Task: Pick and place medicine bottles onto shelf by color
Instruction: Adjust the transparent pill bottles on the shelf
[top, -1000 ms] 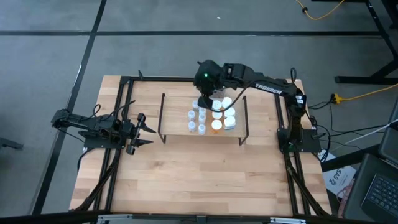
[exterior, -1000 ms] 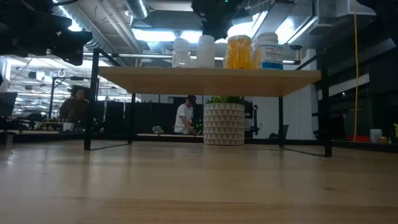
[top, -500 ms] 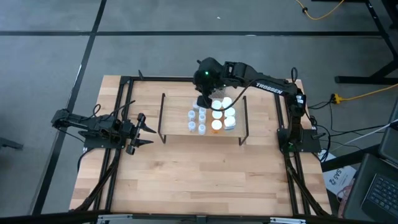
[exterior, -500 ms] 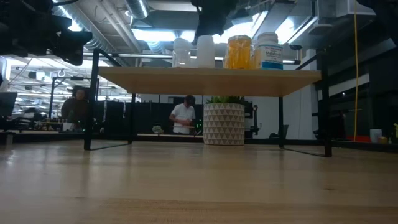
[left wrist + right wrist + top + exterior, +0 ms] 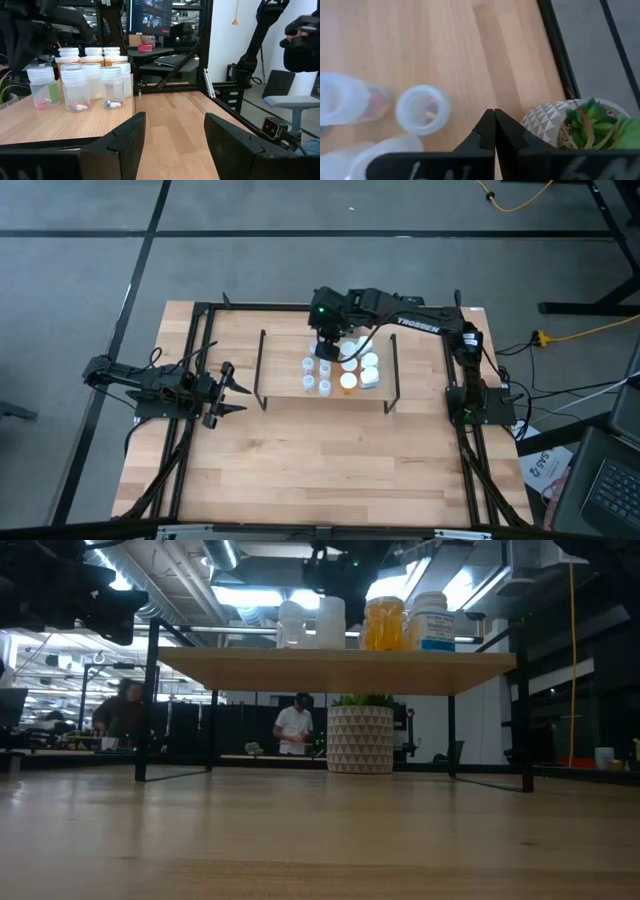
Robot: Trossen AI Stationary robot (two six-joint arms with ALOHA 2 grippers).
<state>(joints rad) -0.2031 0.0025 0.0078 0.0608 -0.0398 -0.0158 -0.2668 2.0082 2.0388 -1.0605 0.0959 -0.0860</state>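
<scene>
Right gripper [image 5: 325, 348] hangs over the rear-left part of the shelf [image 5: 280, 376], above the bottle cluster; in its wrist view the two dark fingers [image 5: 492, 131] are pressed tip to tip with nothing between them, so closed and empty. Under it that view shows a clear bottle [image 5: 422, 109] with pills inside, seen from above, another pale bottle beside it, and the potted plant [image 5: 580, 125] in a white faceted pot off the shelf's back edge. Medicine bottles [image 5: 340, 370] all stand grouped on the shelf top, mid to right: small clear ones on the left side of the group, white and orange ones on the right. Low view shows them upright in a row on the board, clear and white bottles [image 5: 318, 624] left, orange bottle [image 5: 385, 624] and labelled white bottle [image 5: 433, 622] right, gripper dark mass just above them. Left gripper [image 5: 232, 393] waits on the left side of the table [image 5: 300, 470], close beside the shelf, fingers spread wide, holding nothing; its wrist view looks across at the bottle cluster [image 5: 82, 82]. People [image 5: 293, 727] visible in room behind.
</scene>
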